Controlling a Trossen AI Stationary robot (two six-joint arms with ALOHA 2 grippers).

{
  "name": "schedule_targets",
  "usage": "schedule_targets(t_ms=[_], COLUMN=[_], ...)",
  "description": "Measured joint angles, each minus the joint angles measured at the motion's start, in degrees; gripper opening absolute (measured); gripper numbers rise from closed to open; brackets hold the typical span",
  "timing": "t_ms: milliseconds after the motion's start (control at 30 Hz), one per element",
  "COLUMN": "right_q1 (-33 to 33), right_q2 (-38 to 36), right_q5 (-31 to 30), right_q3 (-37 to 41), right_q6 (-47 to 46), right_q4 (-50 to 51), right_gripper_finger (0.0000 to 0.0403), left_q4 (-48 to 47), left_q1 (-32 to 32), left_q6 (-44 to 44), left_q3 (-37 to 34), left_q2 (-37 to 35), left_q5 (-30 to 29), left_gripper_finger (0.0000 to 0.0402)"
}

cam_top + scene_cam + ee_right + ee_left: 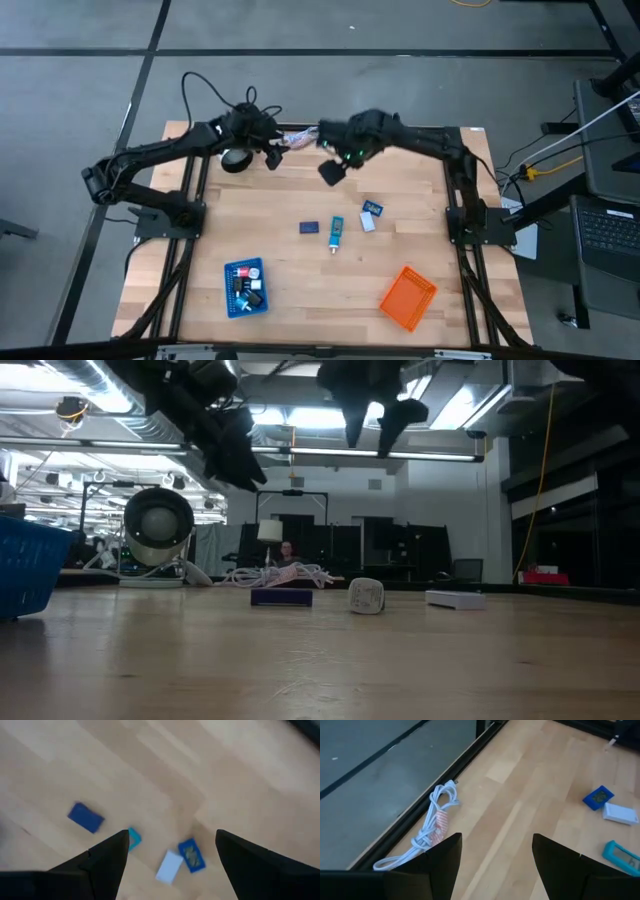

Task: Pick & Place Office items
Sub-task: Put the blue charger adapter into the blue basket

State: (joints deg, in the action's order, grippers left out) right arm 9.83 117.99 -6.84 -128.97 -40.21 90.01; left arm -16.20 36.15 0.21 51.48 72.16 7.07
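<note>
While both arms hang raised over the table's far edge, left jaws (pixel 495 857) spread empty, right jaws (pixel 170 852) spread empty.

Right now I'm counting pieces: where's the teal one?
High view: the teal piece lies mid-table, between the navy piece and the white piece.

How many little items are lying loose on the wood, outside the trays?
4, mid-table: navy piece, teal piece, blue piece, and white piece beside it. Others might be hidden under the arms.

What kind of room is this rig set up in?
Likely an industrial lab or workshop: the wooden table stands on a bare concrete floor, with ceiling strip lights and a laptop beside it.
</note>
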Motion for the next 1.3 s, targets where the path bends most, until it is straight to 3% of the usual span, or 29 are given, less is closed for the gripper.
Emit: schedule_targets(t_ms=[233,367,533,667,800,1033,1300], right_q1=[-7.33,-11.68,-14.47,-16.23,-17.16,-20.41,-30.08], right_q2=[-0.67,-0.69,-0.69,-0.71,-1.96,-6.36,-15.89], right_q5=[4.08,8.61,10.32,8.05,4.02,-5.87,-30.44], right_q3=[14.31,21.80,25.86,26.28,26.43,26.43,26.42], right_q6=[-11.54,-17.12,-21.58,-25.89,-29.07,-37.59,-61.94], right_q4=[-0.28,-5.65,-18.57,-25.09,-29.16,-30.25,-22.05], right_gripper_finger=[0.0302,0.0302,0.0302,0.0302,0.0302,0.0302,0.0302], left_q4=[-0.30,0.20,0.77,1.23,2.78,2.39,3.12], left_q1=[4.11,5.85,6.37,5.91,4.94,1.27,-7.23], left_q6=[2.53,2.22,1.11,1.02,2.95,2.73,3.53], left_q3=[-1.11,-2.89,-5.30,-5.62,-5.62,-5.62,-5.62], left_q2=[0.00,0.00,0.00,0.00,0.00,-0.02,-0.07], left_q5=[4.49,8.14,11.31,13.78,19.13,19.85,21.88], left_gripper_finger=[0.0237,0.0237,0.0237,0.0237,0.0237,0.0231,0.0209])
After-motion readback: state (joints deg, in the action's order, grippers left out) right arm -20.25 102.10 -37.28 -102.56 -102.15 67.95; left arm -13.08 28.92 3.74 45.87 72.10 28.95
